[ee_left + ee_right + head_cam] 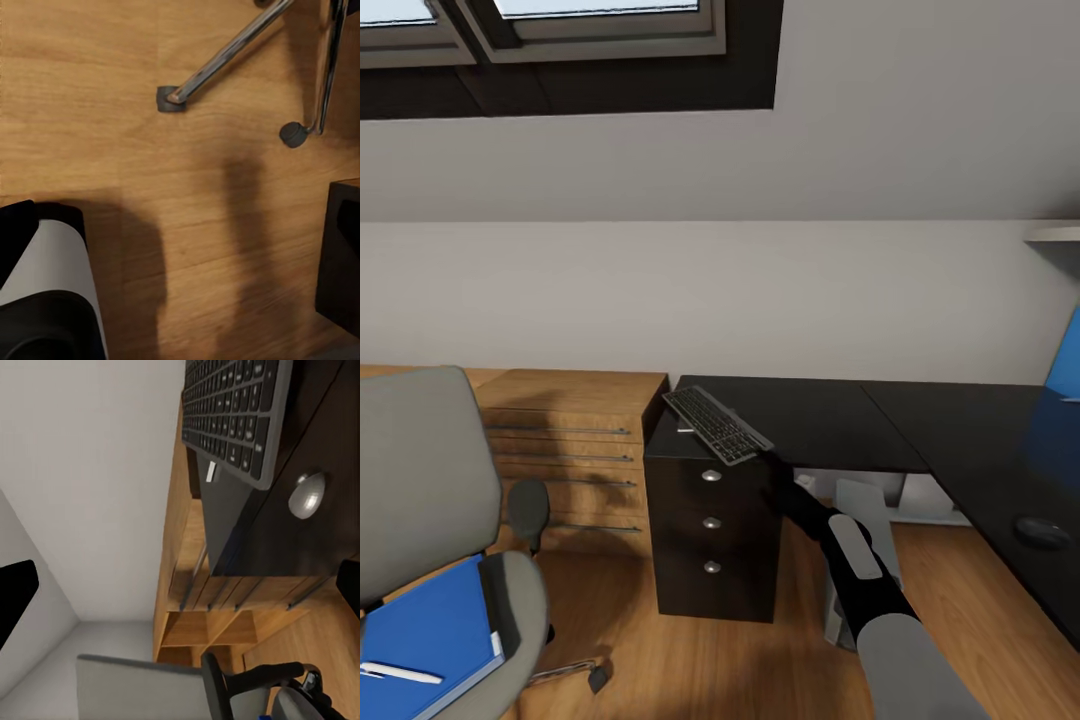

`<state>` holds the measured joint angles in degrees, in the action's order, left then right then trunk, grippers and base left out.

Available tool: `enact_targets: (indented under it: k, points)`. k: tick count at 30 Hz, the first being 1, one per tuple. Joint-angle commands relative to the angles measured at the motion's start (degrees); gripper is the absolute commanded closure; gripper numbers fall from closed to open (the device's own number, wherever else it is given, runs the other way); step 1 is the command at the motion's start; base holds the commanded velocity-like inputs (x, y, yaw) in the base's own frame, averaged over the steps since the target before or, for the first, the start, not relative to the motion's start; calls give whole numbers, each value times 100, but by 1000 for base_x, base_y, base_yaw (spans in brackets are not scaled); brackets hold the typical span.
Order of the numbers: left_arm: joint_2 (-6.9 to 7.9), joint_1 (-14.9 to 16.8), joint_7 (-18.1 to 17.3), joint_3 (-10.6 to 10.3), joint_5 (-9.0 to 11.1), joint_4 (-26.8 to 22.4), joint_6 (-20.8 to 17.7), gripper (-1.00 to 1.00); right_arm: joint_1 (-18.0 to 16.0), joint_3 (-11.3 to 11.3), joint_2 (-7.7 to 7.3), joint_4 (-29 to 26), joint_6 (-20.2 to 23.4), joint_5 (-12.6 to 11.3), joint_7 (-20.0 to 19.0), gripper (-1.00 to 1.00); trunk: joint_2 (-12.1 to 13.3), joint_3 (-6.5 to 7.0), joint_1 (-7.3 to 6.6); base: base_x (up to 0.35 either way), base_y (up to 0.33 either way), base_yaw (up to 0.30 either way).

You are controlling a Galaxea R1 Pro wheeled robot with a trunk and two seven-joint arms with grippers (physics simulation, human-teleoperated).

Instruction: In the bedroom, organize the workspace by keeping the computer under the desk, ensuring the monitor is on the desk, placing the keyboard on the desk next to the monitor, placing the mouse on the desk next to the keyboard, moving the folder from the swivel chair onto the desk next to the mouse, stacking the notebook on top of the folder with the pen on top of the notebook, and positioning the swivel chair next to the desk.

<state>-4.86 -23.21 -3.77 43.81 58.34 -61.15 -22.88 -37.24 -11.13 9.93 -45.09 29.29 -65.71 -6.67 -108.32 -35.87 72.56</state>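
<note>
On the near left corner of the desk [840, 415], above its black drawer unit [712, 520], we see the keyboard [717, 424] lying askew, one end tilted up over the desk edge and overhanging the drawers. Our right gripper [775, 478] is stretched toward it, just below its near end; in the right wrist view the keyboard [234, 414] sits ahead of the dark fingertips [15, 594], which stand spread wide at the frame's sides with nothing between them. Whether they touch the keyboard we cannot tell.

At the far right of the desk top lies the mouse [1042, 531], well apart from the keyboard. The swivel chair [430, 520] stands at the near left, carrying the blue folder [430, 630] on its seat, with the pen [400, 674] lying on top of the folder. Behind the chair sits a light wood dresser [575, 440].

The left wrist view looks down at the wood floor [97, 127] and the chair's chrome legs [229, 51] with casters; the left gripper's state we cannot tell.
</note>
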Motion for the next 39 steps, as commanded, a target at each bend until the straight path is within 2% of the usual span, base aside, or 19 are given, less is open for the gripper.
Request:
enact_targets:
  k: [1, 2, 7, 21, 31, 39]
  points:
    - [-3, 2, -10, 19, 32, 6, -42, -100, -4, -38, 7, 1, 39, 1, -9, -100, -3, -5, 0, 12, -27, 0]
    - [-5, -1, -10, 21, 36, 34, -46, -100, -3, -28, 7, 1, -165, 0, 40, -100, -3, -5, 0, 2, -6, 0]
    - [-6, -39, -11, 28, 37, 78, -46, -100, -3, -35, 7, 4, -273, -4, 109, -100, -3, -5, 0, 5, -3, 0]
    - [38, -46, 44, 35, 93, 167, -56, -100, -12, -35, 7, 144, -296, -10, 324, -100, -3, -5, 0, 121, 61, 0]
    - [32, -43, 51, 39, 124, 123, -94, -100, -25, -10, 7, 159, -233, -22, 332, -100, -404, -184, 220, 6, 3, 0]
    - [24, -43, 22, 17, 39, 159, -40, -100, -29, -12, 7, 159, -229, -19, 328, -100, -404, -184, 220, 26, 18, 0]
